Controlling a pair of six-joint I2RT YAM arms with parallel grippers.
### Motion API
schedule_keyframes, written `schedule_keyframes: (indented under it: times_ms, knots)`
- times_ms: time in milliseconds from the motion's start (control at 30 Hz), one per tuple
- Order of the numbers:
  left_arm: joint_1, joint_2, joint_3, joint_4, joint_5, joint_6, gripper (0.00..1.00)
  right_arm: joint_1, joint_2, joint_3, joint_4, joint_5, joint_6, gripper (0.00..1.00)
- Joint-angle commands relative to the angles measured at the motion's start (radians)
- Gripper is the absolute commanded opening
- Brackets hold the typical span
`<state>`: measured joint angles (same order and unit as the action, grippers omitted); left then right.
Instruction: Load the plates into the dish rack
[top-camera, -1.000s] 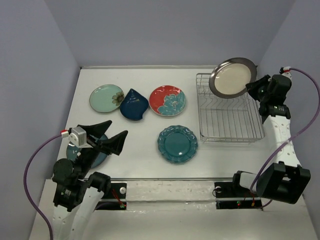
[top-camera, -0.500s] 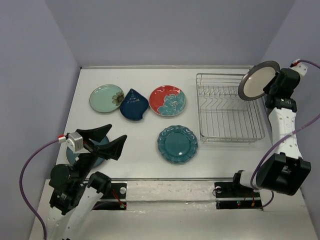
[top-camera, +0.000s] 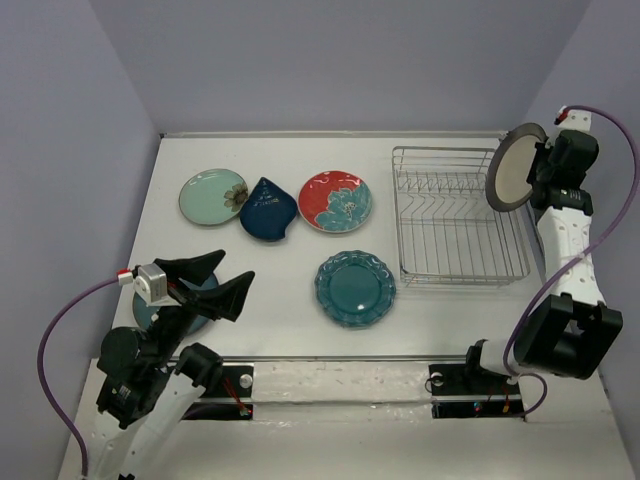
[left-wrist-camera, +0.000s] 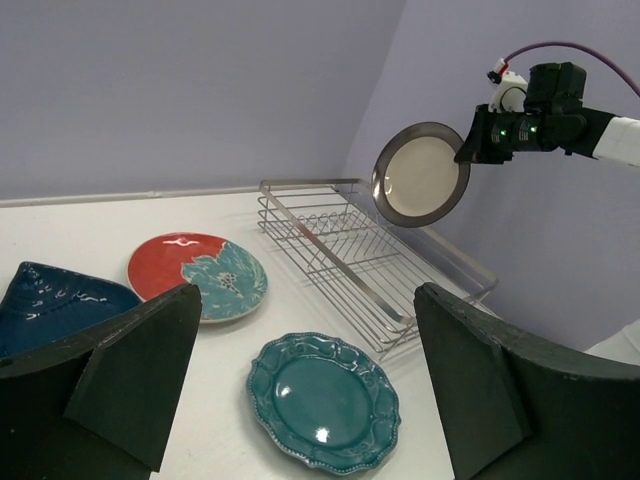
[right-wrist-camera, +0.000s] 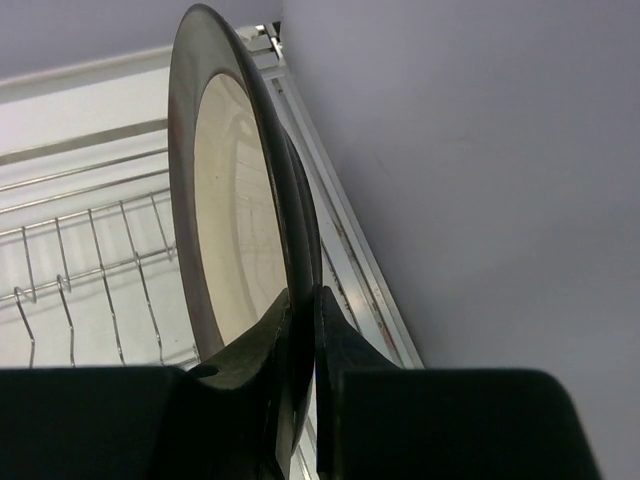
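My right gripper (top-camera: 540, 170) (right-wrist-camera: 305, 300) is shut on the rim of the cream plate with brown rim (top-camera: 512, 168) (right-wrist-camera: 235, 200) and holds it on edge above the right side of the silver wire dish rack (top-camera: 455, 215) (left-wrist-camera: 350, 250). That plate also shows in the left wrist view (left-wrist-camera: 420, 175). My left gripper (top-camera: 215, 280) is open and empty at the near left, above the blue-teal round plate (top-camera: 150, 312). On the table lie the mint-green plate (top-camera: 213, 196), the navy teardrop plate (top-camera: 268, 208), the red plate (top-camera: 336, 200) (left-wrist-camera: 195, 275) and the teal scalloped plate (top-camera: 355, 288) (left-wrist-camera: 322, 400).
The rack stands at the back right, close to the right wall (top-camera: 600, 90). The back wall (top-camera: 330, 60) runs behind the table. The arm bases sit on a rail (top-camera: 340, 385) at the near edge.
My right gripper has carried the cream plate to the right and turned it from nearly face-on to almost edge-on above the rack's right side. The left arm has barely shifted.
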<state>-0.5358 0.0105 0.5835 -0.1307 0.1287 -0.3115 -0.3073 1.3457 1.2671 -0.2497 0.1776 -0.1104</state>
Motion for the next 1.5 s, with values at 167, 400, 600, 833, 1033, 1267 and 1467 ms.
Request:
schedule_keyframes:
  times_ms: [167, 400, 600, 833, 1033, 1267, 1467]
  knots:
    - [-0.010, -0.064, 0.003, 0.034, -0.015, 0.009, 0.99, -0.006, 0.018, 0.084, 0.214, -0.036, -0.089, 0.07]
    - [-0.012, -0.055, 0.004, 0.032, -0.015, 0.011, 0.99, -0.006, 0.024, 0.159, 0.221, -0.030, -0.078, 0.07]
    - [-0.012, -0.052, 0.003, 0.034, -0.017, 0.011, 0.99, -0.006, 0.020, 0.261, 0.208, 0.014, -0.078, 0.07]
    - [-0.012, -0.044, 0.004, 0.034, -0.014, 0.011, 0.99, -0.006, 0.006, 0.172, 0.207, -0.010, -0.086, 0.07]
    - [-0.013, -0.043, 0.004, 0.034, -0.014, 0.011, 0.99, -0.006, 0.015, 0.084, 0.213, -0.026, -0.089, 0.07]
    - [-0.012, -0.038, 0.007, 0.034, -0.026, 0.002, 0.99, 0.005, 0.036, 0.026, 0.220, -0.030, -0.106, 0.07]
    - [-0.016, -0.020, 0.004, 0.040, -0.041, -0.023, 0.99, 0.097, 0.067, -0.029, 0.227, 0.003, -0.162, 0.07]
